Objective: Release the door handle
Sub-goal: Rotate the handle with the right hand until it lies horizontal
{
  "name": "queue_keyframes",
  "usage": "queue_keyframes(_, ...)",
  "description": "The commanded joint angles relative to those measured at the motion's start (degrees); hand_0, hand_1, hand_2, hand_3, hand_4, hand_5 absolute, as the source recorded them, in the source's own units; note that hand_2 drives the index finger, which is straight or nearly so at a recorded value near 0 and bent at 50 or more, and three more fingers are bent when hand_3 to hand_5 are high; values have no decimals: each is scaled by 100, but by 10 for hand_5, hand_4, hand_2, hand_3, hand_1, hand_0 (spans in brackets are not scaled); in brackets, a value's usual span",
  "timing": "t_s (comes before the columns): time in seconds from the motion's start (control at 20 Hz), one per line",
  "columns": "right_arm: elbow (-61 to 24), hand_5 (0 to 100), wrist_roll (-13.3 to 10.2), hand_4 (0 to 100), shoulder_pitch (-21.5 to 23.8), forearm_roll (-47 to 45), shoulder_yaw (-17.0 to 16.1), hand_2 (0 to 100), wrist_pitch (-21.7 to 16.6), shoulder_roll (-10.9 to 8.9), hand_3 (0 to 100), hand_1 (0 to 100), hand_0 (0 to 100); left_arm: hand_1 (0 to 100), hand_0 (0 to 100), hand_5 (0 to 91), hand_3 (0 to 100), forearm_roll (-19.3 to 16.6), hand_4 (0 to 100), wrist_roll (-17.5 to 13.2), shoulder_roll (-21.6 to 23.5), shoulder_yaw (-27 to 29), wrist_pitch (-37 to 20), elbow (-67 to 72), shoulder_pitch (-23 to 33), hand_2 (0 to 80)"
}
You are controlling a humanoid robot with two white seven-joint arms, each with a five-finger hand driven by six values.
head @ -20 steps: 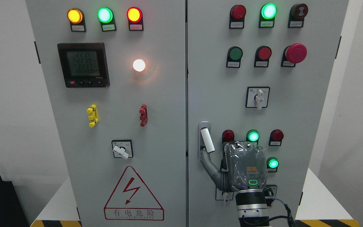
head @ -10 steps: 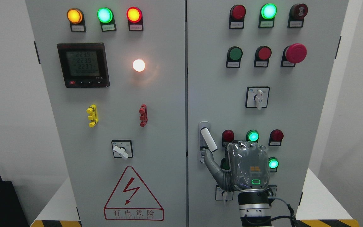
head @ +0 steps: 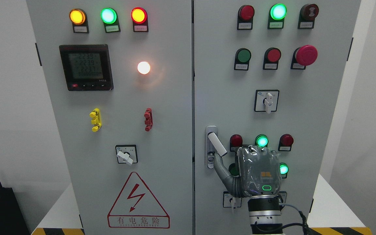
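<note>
The right hand (head: 258, 173) was raised with its back to the camera, fingers curled and holding nothing, its thumb reaching up-left to just below the handle (head: 216, 144). The white handle was tilted, its lower end swung right, on the right door (head: 233, 98) near its left edge. Bare door panel lay above the handle.

The right hand (head: 258, 174) is grey under clear film, with an orange logo, green light, silver wrist and black cable.

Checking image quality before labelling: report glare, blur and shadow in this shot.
Head view: sharp overall; the white lamp blooms with a halo on the door; the meter digits are faint; the right hand has a glossy, reflective wrap; shadows are soft.
</note>
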Motion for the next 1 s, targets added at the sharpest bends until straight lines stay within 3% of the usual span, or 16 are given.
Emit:
queue_keyframes(0.0, -14, 973, 22, 1000, 5, -5, -98, 987, -9, -18, 1000, 136, 426, 389, 120, 0, 0, 0, 0, -1, 0, 62, 4, 97, 0, 0)
queue_keyframes(0.95, -76, 973, 57, 1000, -30, -41, -133, 987, -52, -9, 1000, 140, 435, 389, 120, 0, 0, 0, 0, -1, 0, 62, 4, 97, 0, 0)
